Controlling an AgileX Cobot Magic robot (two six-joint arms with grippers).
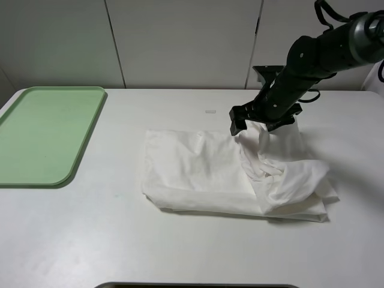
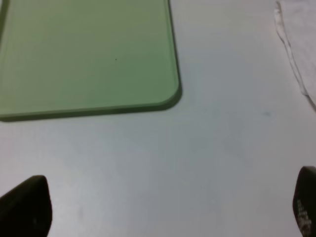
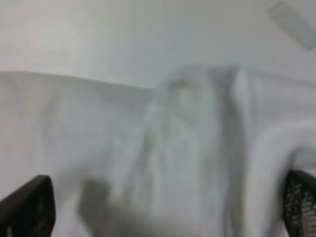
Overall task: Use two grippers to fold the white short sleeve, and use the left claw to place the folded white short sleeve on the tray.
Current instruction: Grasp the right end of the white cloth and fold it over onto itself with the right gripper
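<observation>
The white short sleeve (image 1: 198,171) is laid crumpled and partly folded on the white table (image 1: 120,246), well apart from the light-green tray (image 1: 42,135) at the left. The right gripper (image 1: 255,125) is held over the shirt's bunched far edge, its jaws spread wide and cloth seen between them, unclamped. The left gripper (image 2: 165,205) is likewise spread wide, over bare table near a corner of the tray.

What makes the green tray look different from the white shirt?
The tray is light green; the white short sleeve is white. The tray is flat and smooth; the white short sleeve is wrinkled and bunched up on one side. Both lie on the table.
</observation>
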